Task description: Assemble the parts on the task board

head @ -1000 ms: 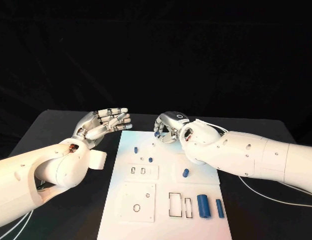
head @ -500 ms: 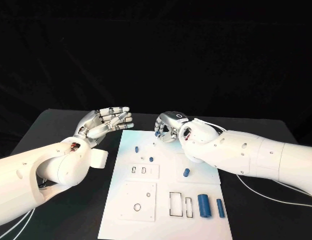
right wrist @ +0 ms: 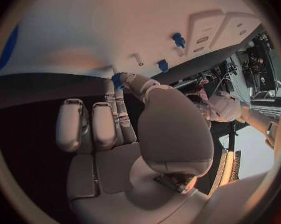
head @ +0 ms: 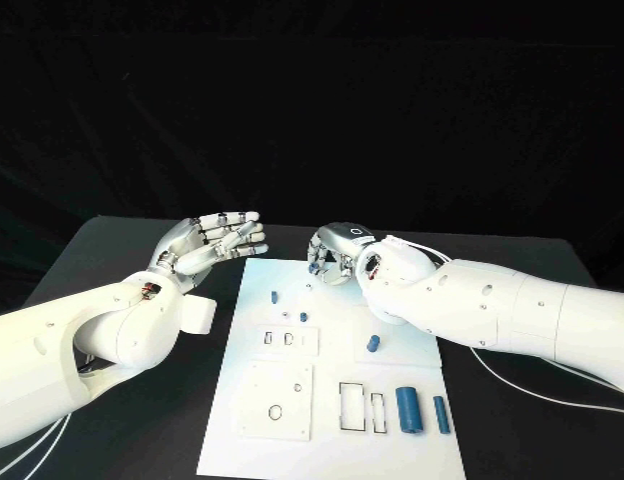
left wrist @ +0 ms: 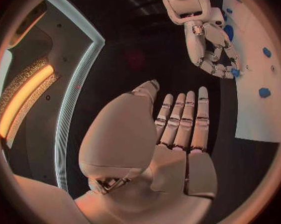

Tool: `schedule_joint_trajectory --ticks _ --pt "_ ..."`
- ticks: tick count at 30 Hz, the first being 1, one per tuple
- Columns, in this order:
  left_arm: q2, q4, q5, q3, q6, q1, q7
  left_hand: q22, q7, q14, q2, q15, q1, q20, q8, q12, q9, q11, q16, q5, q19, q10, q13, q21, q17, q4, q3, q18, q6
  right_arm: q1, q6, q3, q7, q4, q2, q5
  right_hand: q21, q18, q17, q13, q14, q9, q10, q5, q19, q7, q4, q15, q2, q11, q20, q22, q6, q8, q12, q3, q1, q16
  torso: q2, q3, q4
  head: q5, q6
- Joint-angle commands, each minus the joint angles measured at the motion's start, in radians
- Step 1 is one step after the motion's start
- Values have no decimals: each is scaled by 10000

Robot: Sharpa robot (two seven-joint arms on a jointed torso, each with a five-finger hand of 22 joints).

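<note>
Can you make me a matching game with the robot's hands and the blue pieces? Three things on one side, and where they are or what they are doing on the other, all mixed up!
Things:
1. left hand
2. right hand
3. big blue cylinder

Places or states:
A. lies on the near end of the task board, beside a thinner blue piece
B. pinches a small blue part at the board's far edge
C. holds nothing, fingers apart, off the board's left side

Pairs: 1-C, 2-B, 3-A
</note>
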Motion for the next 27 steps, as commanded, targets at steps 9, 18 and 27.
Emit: schedule_joint_trajectory --ticks 9,18,27 --pt "18 -7 32 10 181 21 44 -13 608 -49 -127 -2 -1 6 11 -45 -3 6 -37 -49 -58 -41 0 -52 4 -7 78 10 -42 -87 556 -48 -26 -77 0 -16 14 -166 -14 18 202 6 -61 39 23 45 7 -20 23 32 -6 -14 -17 24 45 62 -24 45 7 -13 10 0 -10" --pt "16 -29 32 10 186 22 41 -12 608 -50 -132 -2 -2 7 14 -44 -2 5 -40 -50 -62 -38 0 -58 5 -9 89 11 -42 -95 427 -49 -127 -67 -36 -59 -7 -159 -45 19 195 12 -69 38 1 49 12 -17 15 36 -4 -45 -31 21 49 61 -37 31 6 -16 25 -10 -16" --pt "-2 -103 32 9 179 25 25 -11 607 -51 -133 -2 -3 7 15 -44 -2 5 -41 -51 -63 -38 0 -60 6 -10 94 11 -42 -101 122 -48 -274 101 -152 -124 -19 -155 -66 26 187 27 -65 36 -13 55 28 -12 1 39 0 -59 -46 22 66 58 -66 25 10 -12 21 -3 -39"
